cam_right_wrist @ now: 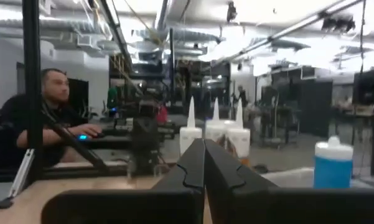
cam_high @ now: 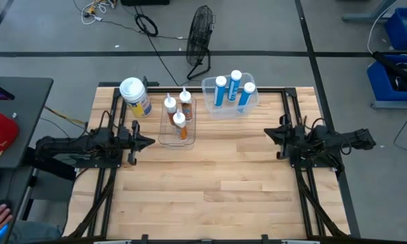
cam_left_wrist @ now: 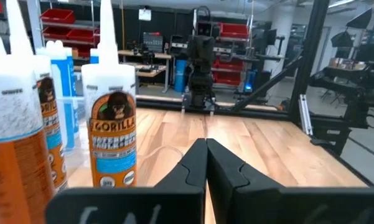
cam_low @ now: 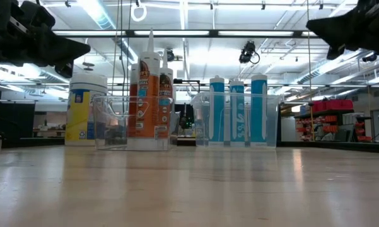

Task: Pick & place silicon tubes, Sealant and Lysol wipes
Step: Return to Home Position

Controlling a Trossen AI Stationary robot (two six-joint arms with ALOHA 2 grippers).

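The Lysol wipes canister, white-lidded with a yellow-and-blue label, stands upright on the table at the far left. Beside it a clear bin holds three orange sealant tubes upright. A second clear bin at the far middle holds three blue silicon tubes upright. My left gripper is shut and level at the table's left side, just left of the sealant bin. My right gripper is shut at the right side, raised above the table.
Black frame rails run along the table's edges. A standing fan sits on the floor beyond the far edge. A person sits beyond the table's left side. The near half of the wooden table carries no objects.
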